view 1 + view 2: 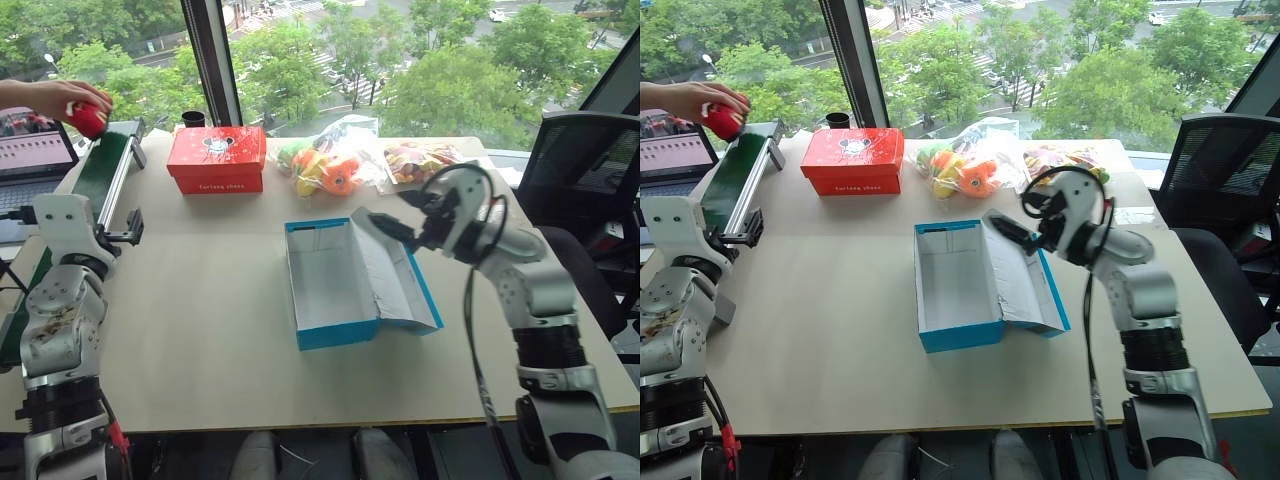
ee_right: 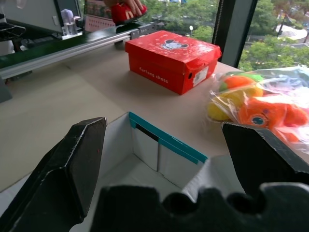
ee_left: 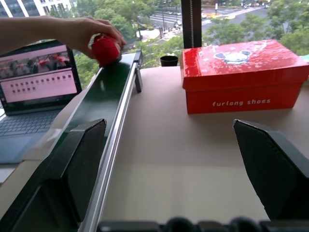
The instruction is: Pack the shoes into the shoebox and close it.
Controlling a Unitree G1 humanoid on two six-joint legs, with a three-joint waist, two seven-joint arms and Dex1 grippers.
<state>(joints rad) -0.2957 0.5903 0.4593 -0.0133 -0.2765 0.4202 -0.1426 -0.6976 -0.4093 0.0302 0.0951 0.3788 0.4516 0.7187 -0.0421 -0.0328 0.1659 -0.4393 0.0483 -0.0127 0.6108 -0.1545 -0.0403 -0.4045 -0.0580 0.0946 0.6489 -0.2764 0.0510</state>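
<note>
Blue cardboard shoebox [image 1: 335,290] open and empty on the beige table [image 1: 200,330]; both grippers spread wide, holding nothing.

Right gripper [image 1: 1012,232] hangs over the box's far right corner by the laid-back lid; left gripper [image 1: 125,232] sits beside the green conveyor rail [image 3: 104,96], well left of the box. Beyond it, a person's hand [image 3: 91,31] covers most of a red shoe [image 3: 105,50]; laces not visible. Right wrist view adds a red lidded box [image 2: 171,58] and bagged orange plush toys [image 2: 263,108].
</note>
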